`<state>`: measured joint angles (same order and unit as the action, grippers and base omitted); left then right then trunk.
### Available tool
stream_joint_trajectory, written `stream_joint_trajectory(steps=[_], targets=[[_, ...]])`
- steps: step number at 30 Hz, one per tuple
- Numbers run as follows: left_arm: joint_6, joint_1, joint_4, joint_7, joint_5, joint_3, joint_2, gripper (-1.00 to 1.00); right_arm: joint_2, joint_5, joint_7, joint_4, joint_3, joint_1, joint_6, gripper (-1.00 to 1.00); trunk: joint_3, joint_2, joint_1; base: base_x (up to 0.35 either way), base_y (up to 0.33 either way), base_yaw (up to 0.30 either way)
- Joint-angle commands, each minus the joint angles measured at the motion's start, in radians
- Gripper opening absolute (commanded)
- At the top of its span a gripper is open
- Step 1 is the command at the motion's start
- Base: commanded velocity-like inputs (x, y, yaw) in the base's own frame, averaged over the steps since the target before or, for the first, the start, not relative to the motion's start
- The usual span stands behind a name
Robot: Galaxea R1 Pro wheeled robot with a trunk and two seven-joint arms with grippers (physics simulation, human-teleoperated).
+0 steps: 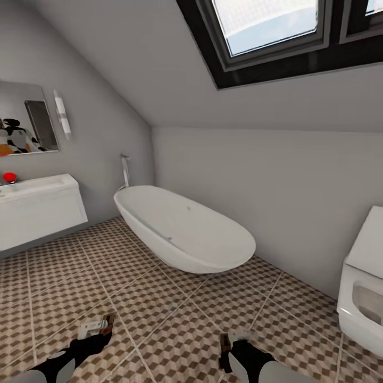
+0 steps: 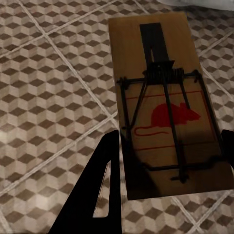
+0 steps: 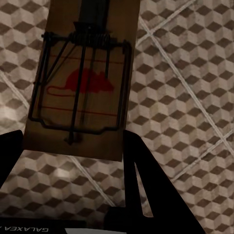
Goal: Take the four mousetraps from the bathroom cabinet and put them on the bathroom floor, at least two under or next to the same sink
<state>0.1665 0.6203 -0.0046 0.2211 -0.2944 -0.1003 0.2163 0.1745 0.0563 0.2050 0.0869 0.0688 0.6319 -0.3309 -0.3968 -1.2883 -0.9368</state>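
My left gripper (image 1: 99,327) hangs low over the bathroom floor (image 1: 159,298), shut on a mousetrap (image 1: 101,323). In the left wrist view that mousetrap (image 2: 163,107) is a brown board with a red mouse print and black wire, clamped between the fingers (image 2: 105,187) of the left gripper (image 2: 168,165). My right gripper (image 1: 234,340) is shut on a second mousetrap (image 1: 232,336). The right wrist view has this trap (image 3: 83,83) held in the right gripper (image 3: 75,153) above the tiles. The bathroom sink (image 1: 37,186) sits on its white vanity at far left. The cabinet is under the sink.
A white oval bathtub (image 1: 181,226) stands ahead against the wall, with a chrome tap (image 1: 125,170) behind it. A white toilet (image 1: 364,282) is at the right edge. A mirror (image 1: 26,119) hangs over the sink, and a red object (image 1: 9,177) rests on the basin.
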Motion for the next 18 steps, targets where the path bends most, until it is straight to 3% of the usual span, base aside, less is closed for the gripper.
stream_joint_trajectory(steps=[1,18], targets=[[0.004,0.001,0.001,0.003,-0.008,-0.008,0.0,-1.0,0.0,0.002,0.001,0.002,0.006,0.0,-0.008,-1.0,-0.001,-0.001,0.0,0.0,0.0,0.3],[-0.001,0.001,0.001,0.01,-0.006,-0.009,0.0,-1.0,0.0,0.004,0.001,0.002,0.006,0.0,-0.008,-1.0,-0.001,-0.001,0.0,0.0,0.0,0.3]])
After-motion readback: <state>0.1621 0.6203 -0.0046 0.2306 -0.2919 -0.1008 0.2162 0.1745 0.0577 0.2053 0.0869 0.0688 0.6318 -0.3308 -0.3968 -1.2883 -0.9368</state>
